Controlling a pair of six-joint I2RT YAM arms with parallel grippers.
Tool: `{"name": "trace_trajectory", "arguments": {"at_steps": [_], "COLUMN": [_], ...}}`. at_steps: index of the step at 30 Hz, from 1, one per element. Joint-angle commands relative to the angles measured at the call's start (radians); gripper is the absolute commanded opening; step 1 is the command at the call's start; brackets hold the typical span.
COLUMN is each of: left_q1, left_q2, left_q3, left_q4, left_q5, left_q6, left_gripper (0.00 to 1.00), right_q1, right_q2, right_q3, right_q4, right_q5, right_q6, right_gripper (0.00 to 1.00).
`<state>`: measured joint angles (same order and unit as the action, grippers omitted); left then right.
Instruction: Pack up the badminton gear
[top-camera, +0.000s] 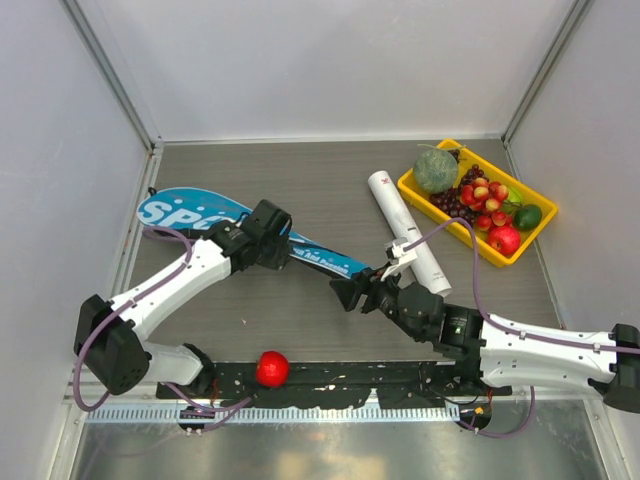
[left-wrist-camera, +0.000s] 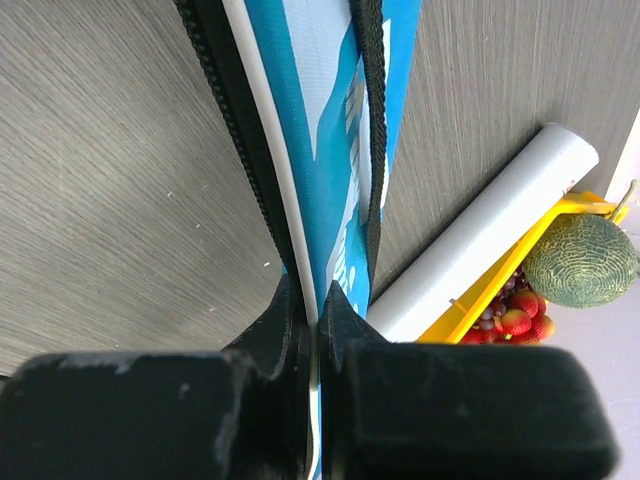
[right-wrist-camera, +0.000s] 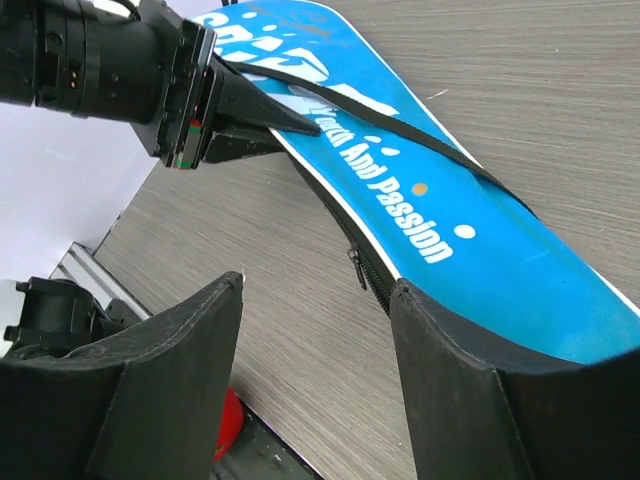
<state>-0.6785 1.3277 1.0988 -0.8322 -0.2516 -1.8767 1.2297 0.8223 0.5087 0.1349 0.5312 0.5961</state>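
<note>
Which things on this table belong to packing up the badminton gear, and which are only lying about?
Part of the job:
- blue racket cover, pinched by the left hand
- white tube

Only lying about:
- yellow tray of fruit
- red ball

A grey table (top-camera: 300, 180) is carrying a blue racket cover (top-camera: 175, 210), white cardboard tube (top-camera: 405, 225) and yellow fruit tray (top-camera: 425, 205); a red ball (top-camera: 272, 368) is apparently resting at its near edge.
</note>
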Motion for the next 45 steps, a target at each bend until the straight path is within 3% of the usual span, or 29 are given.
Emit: {"name": "trace_trajectory", "arguments": {"at_steps": [1,10,20,29,41,45], "left_q1": [0.007,0.007,0.007,0.007,0.007,0.007], "left_q2": [0.004,0.031,0.005,-0.012,-0.022,-0.022], "left_q3": [0.084,0.131,0.119,0.105,0.095,0.09], "left_q4": [0.025,0.013,0.005,0.005,0.016,0.016], "left_q5": [-0.046,-0.035,0.02,0.066,0.1,0.1], "left_q6": [-0.055,-0.064,-0.087,-0.095,-0.096,-0.096], "left_gripper": [0.0,0.0,0.0,0.0,0.0,0.0], "right_q1": [0.017,0.027,0.022,-0.009,-0.068,-0.078], "right_q2": [0.005,0.034,0.162,0.232,0.282,0.282], "right_q3": [-0.015,-0.052,0.005,0.048,0.083,0.076], "right_q4": [0.042,0.104,0.098,0.221,0.235,0.252], "right_q5": [0.001,0.009,0.208,0.187,0.148,0.156], "right_q6": [-0.009,0.002,0.033,-0.018,-0.004,0.004], "right_gripper": [0.64,0.58,0.67,0.64,0.6,0.52]}}
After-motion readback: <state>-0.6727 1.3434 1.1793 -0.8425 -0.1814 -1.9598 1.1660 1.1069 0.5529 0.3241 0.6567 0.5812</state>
